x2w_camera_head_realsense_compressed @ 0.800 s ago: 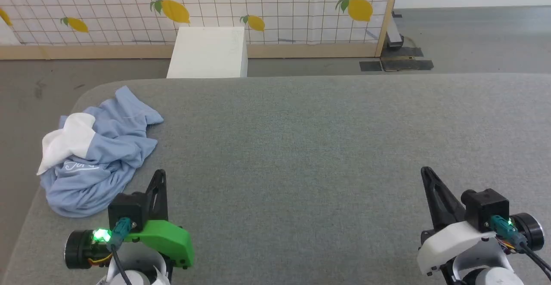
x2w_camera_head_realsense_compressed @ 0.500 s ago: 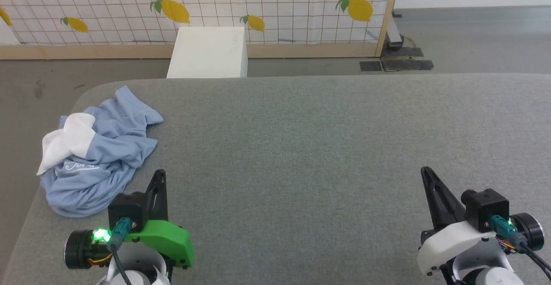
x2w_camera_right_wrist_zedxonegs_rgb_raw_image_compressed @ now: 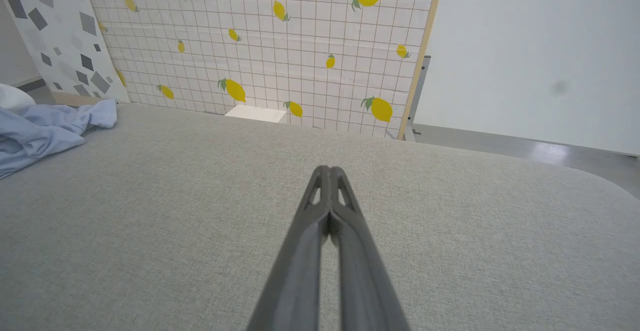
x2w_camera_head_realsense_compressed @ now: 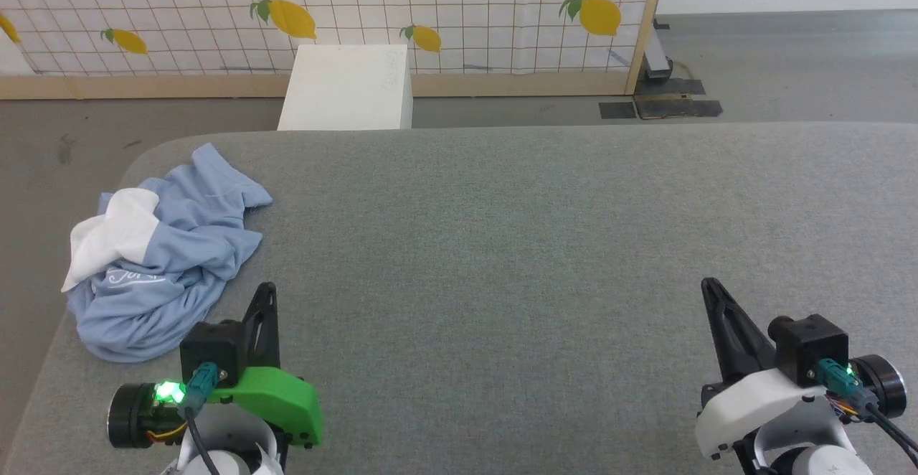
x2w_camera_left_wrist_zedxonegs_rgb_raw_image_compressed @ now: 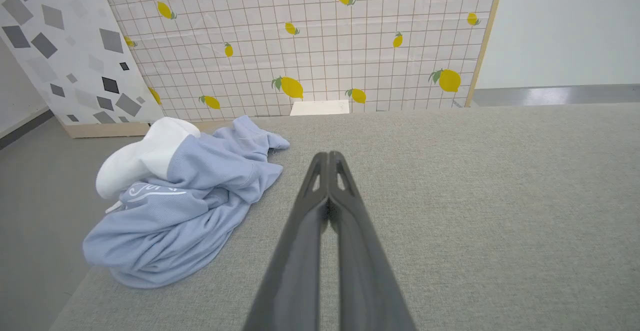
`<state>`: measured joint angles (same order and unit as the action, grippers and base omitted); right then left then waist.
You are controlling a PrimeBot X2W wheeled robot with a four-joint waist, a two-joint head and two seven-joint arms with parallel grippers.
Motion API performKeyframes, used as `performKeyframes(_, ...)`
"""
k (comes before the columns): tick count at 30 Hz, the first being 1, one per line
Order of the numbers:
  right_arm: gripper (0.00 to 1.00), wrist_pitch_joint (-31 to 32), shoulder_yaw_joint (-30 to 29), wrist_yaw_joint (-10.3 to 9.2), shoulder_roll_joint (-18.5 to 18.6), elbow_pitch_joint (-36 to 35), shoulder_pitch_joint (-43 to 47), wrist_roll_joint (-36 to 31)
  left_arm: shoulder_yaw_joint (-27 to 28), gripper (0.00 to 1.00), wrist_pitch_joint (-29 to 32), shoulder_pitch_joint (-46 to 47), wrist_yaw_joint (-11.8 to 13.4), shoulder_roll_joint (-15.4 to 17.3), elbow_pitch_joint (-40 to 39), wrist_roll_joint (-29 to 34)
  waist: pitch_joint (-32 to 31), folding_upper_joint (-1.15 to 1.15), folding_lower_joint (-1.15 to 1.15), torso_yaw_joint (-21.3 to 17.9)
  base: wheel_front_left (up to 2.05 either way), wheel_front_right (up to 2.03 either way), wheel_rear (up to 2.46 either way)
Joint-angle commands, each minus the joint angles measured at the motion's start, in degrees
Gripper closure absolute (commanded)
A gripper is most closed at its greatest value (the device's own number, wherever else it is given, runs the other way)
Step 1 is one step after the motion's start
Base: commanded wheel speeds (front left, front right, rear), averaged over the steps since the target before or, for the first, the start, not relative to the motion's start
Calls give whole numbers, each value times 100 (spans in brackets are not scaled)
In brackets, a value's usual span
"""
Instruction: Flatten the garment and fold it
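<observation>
**Crumpled polo at table's left edge, both grippers shut and empty**

Nearest, lower left of the head view: left gripper [x2w_camera_head_realsense_compressed: 267, 290], green housing with a lit green lamp. Dark fingers [x2w_camera_left_wrist_zedxonegs_rgb_raw_image_compressed: 302, 251] pressed together along their length, nothing held, pointing away over bare table cloth.

Nearest, lower right: right gripper [x2w_camera_head_realsense_compressed: 708, 285], white housing. Fingers [x2w_camera_right_wrist_zedxonegs_rgb_raw_image_compressed: 302, 261] likewise closed tip to tip and empty, leaning slightly leftward in the head view. Well apart from the left gripper.

Beyond and to the left of the left gripper: light blue polo shirt [x2w_camera_head_realsense_compressed: 172, 260], bunched in a heap near the table's left edge. White collar [x2w_camera_head_realsense_compressed: 115, 234] uppermost, a blue fold reaching toward the far side. White cursive embroidery [x2w_camera_left_wrist_zedxonegs_rgb_raw_image_compressed: 150, 191] just below the collar, letters not legible. Apart from both grippers.

Underneath: grey fabric-covered table [x2w_camera_head_realsense_compressed: 516, 231], rounded at the far-left corner.

Farther: white box [x2w_camera_head_realsense_compressed: 348, 87] on the grey floor [x2w_camera_head_realsense_compressed: 789, 66]. Behind it, wood-framed white grid panel [x2w_camera_head_realsense_compressed: 459, 1] printed with yellow lemons.
</observation>
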<state>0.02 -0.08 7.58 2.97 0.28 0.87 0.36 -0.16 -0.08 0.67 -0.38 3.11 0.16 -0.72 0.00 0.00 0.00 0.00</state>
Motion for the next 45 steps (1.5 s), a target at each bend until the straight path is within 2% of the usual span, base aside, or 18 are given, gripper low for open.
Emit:
performKeyframes(1, 100, -2, 8, -9, -10, -28, -87, -36, 16, 100, 8, -67, 38, -24, -16, 72, 0, 0, 0, 0, 0, 0, 0)
performKeyframes(8, 100, -2, 8, -9, -10, -28, -87, -36, 16, 100, 8, -67, 38, -24, -16, 72, 0, 0, 0, 0, 0, 0, 0)
performKeyframes(9, 0, 0, -1, 0, 0, 0, 0, 0, -2, 0, 0, 0, 0, 0, 0, 0, 0, 0, 0, 0, 0, 0, 0)
performKeyframes(25, 0, -119, -56, 0, 0, 76, -30, 21, -104, 0, -153, 72, 103, 7, 154, -115, -11, 0, 0, 158, 0, 0, 0)
performKeyframes(45, 0, -298, -85, -2, -2, 179, -81, 79, -152, 0, -405, 98, 280, 73, 340, -307, -17, 0, 0, 1013, 0, 0, 0)
